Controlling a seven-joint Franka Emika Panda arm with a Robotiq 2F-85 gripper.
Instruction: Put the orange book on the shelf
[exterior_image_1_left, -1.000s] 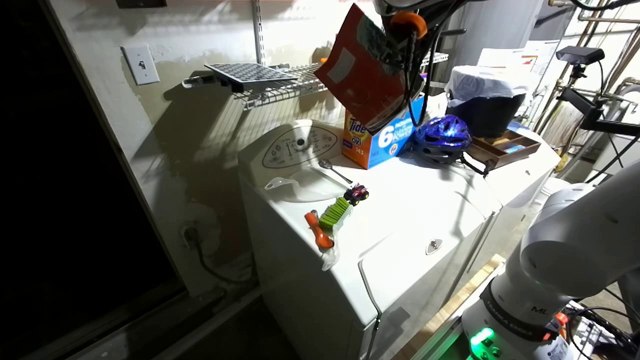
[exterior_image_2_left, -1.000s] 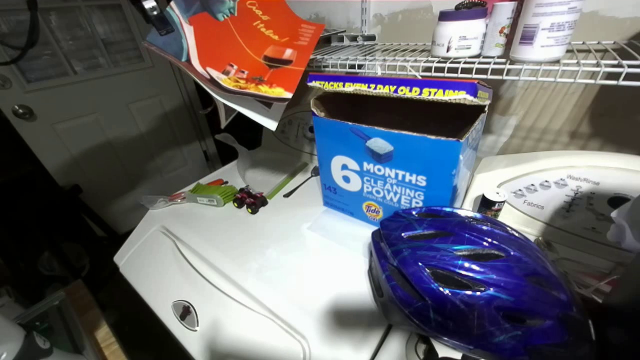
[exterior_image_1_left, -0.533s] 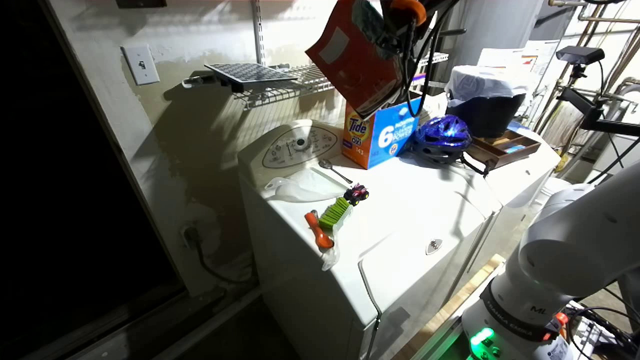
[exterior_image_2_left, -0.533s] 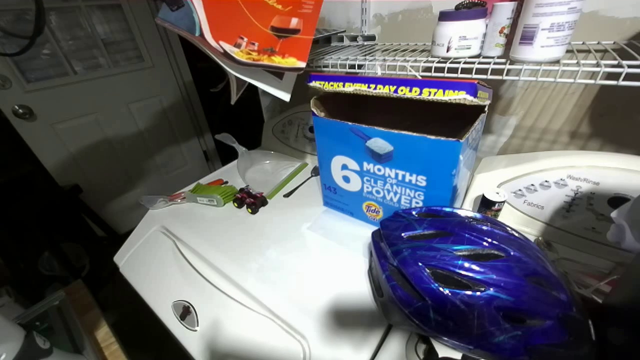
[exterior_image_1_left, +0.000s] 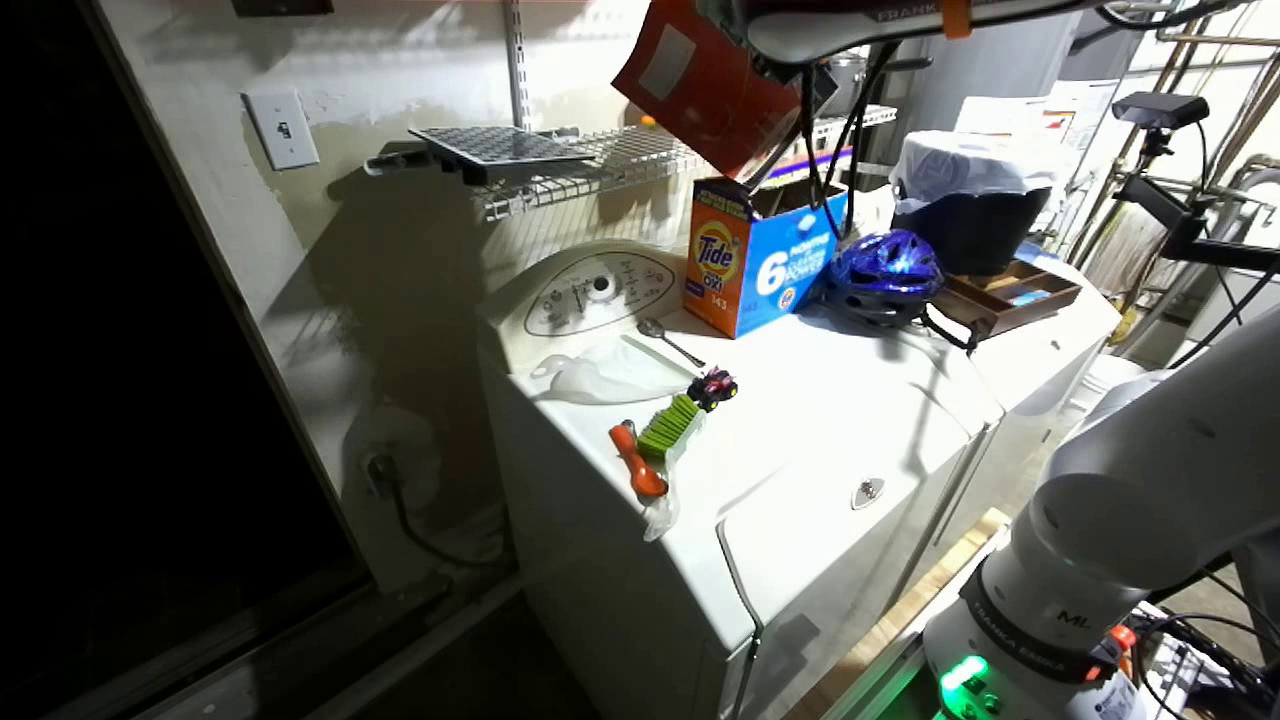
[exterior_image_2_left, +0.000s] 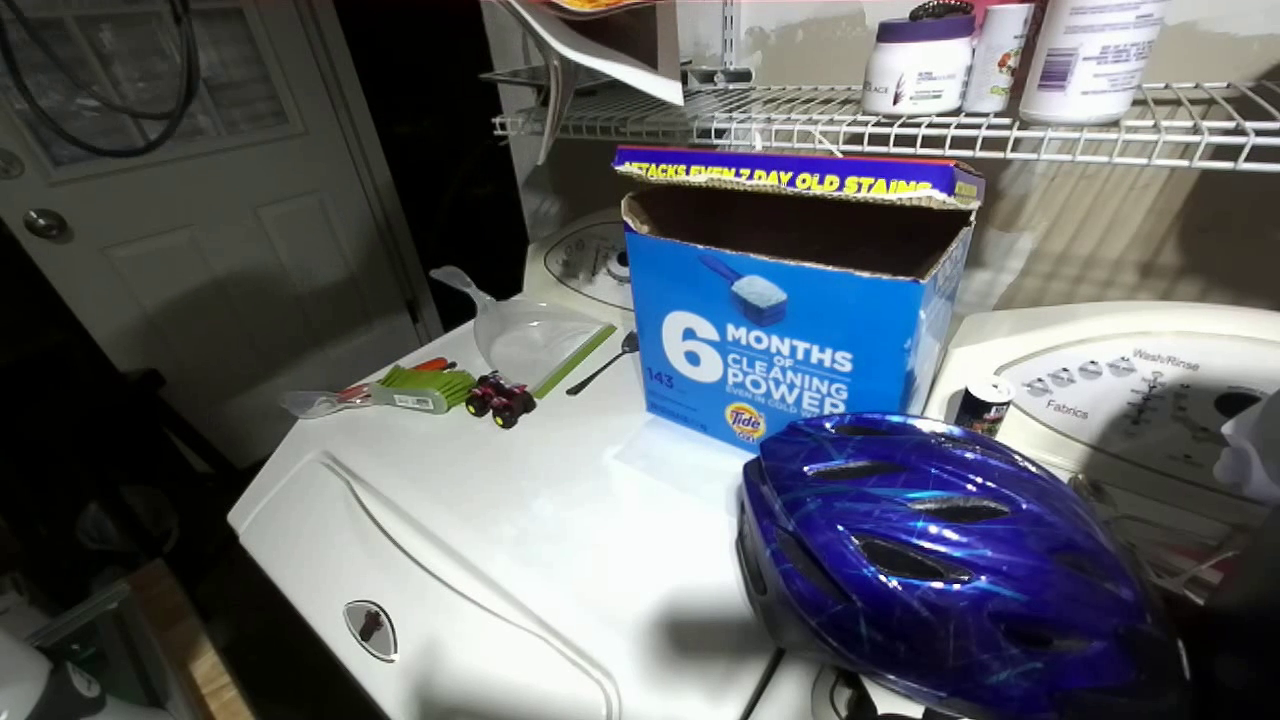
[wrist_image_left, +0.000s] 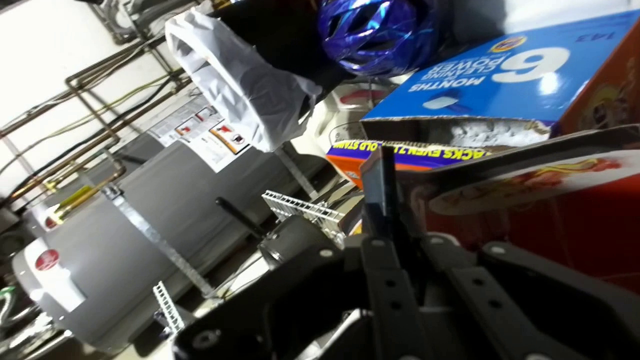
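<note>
Two white appliances (exterior_image_1_left: 810, 420) stand against a patchy wall (exterior_image_1_left: 400, 50), below the wire shelf (exterior_image_2_left: 790, 120). The hand (wrist_image_left: 390, 190) is clenched on the tilted orange book (exterior_image_1_left: 700, 90) (over the shelf or before it, I cannot tell), higher than the detergent box (exterior_image_1_left: 764, 262) near the appliances' back edge. A helmet (exterior_image_1_left: 885, 275) sits beside the box; bottles (exterior_image_2_left: 918, 70) and a dark panel (exterior_image_1_left: 500, 146) occupy parts of the shelf.

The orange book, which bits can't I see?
In both exterior views: top of the orange book, cut off by the upper edge.
In an exterior view: its pale patch, too small to make out.
Wrist view: part of its cover, cut off at right.
Wrist view: the bit pinched, hidden by the gripper fingers.
</note>
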